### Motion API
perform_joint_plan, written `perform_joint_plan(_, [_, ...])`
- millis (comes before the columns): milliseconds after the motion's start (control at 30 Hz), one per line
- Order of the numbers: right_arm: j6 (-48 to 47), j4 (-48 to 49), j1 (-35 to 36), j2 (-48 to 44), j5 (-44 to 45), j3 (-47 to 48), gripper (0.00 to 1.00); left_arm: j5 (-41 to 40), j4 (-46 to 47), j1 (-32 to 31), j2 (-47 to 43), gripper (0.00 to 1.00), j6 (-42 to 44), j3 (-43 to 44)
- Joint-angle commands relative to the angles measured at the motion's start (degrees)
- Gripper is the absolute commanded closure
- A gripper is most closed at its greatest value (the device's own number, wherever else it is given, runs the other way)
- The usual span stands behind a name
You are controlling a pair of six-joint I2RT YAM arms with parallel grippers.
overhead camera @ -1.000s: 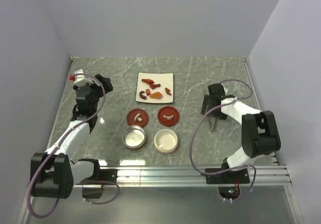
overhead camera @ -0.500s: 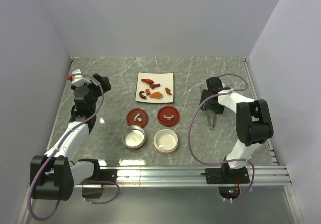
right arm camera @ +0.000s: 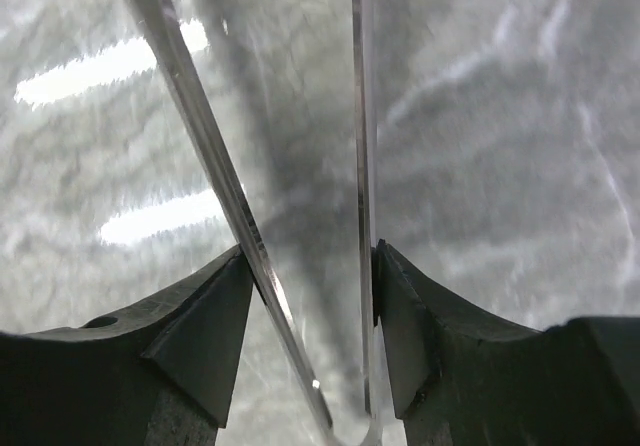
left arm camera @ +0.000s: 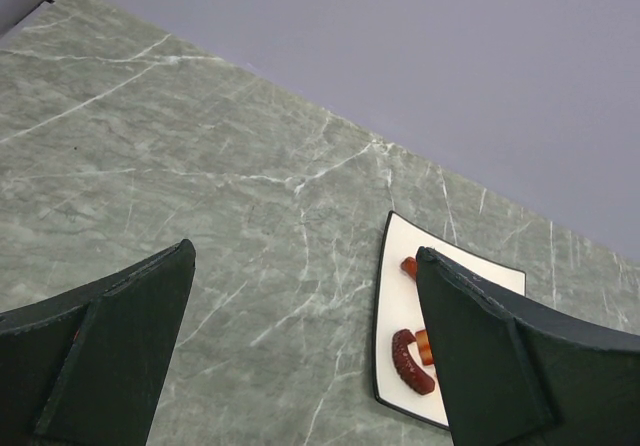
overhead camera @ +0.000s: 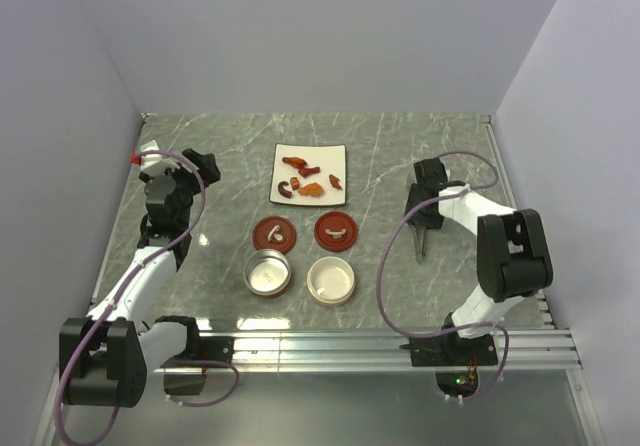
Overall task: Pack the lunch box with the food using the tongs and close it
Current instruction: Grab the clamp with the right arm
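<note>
Left tool [left arm camera: 305, 256] is held wide and empty above the bench [overhead camera: 220, 146]. All the food [overhead camera: 303, 178] is seen on the white plate [overhead camera: 330, 152]. The lunch box [overhead camera: 269, 272] is open and empty, red lids [overhead camera: 272, 233] off. Right tool [right arm camera: 312, 256] has been narrowed from wide onto the tongs [right arm camera: 205, 136], pads [right arm camera: 215, 306] against both arms, tongs flat on the bench. Grasp judged almost made; nothing packed yet.
</note>
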Motion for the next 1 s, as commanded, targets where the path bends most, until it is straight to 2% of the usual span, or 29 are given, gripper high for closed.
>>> perform_joint_plan(0, [-0.3,1.1,0.7,-7.7,0.4,-1.7,0.42,0.4,2.6,0.3,-1.2,0.01,-0.7,-0.1])
perform_joint_plan(600, [-2.0,7.8,5.0,-26.7,-4.9,-8.7,0.43,-0.4,2.6,0.3,-3.5,0.01,-1.0,-1.6])
perform_joint_plan(967, [-5.3,12.1,11.4,-32.2,-7.7,-10.0,0.46,-0.5,2.3,0.3,-4.1,0.01,-1.1,-2.2])
